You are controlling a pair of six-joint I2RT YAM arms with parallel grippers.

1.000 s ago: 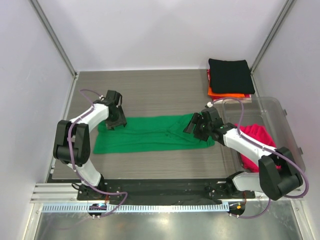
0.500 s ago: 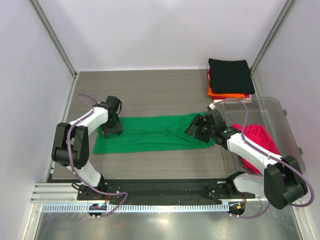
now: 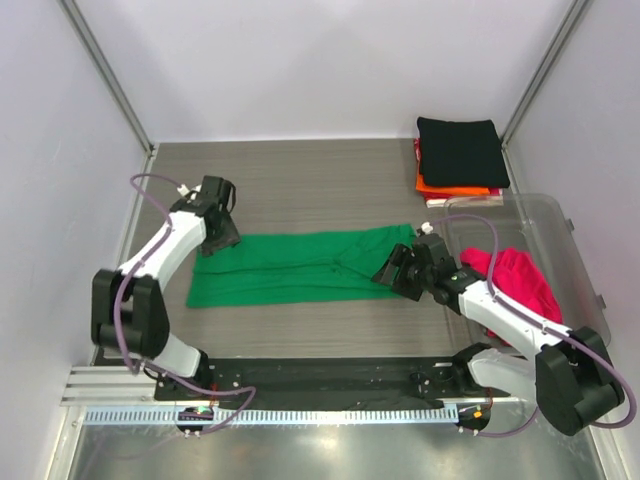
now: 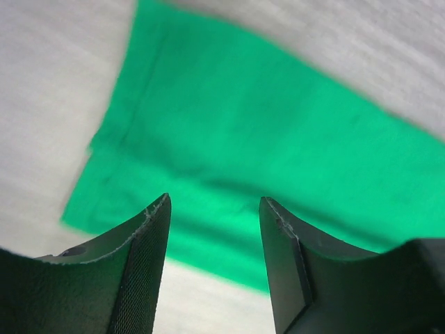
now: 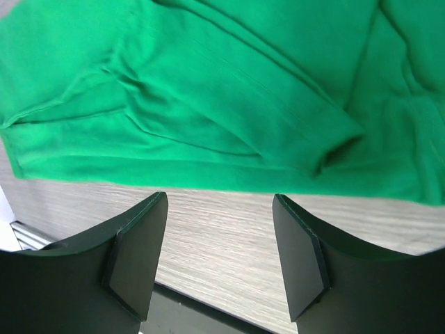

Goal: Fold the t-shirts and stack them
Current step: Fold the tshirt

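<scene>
A bright green t-shirt (image 3: 300, 265), folded into a long strip, lies flat across the middle of the table. My left gripper (image 3: 217, 230) hovers open over its far left corner; in the left wrist view the green t-shirt (image 4: 264, 139) shows below the left gripper (image 4: 214, 203), with nothing between the fingers. My right gripper (image 3: 393, 272) is open at the strip's right end. In the right wrist view the right gripper (image 5: 219, 203) is over bare table just off the green t-shirt's (image 5: 229, 104) near edge. A black t-shirt (image 3: 460, 150) tops a folded stack with an orange one (image 3: 450, 188) beneath.
A clear plastic bin (image 3: 560, 215) stands at the right edge and holds a crumpled magenta-pink t-shirt (image 3: 520, 282). White walls close in the table on three sides. A black strip (image 5: 181, 313) marks the table's near edge.
The left gripper dipped onto the shirt's left end, then lifted back toward the far left corner. The right gripper slid off the shirt's right end toward the near edge. Both stay open.
</scene>
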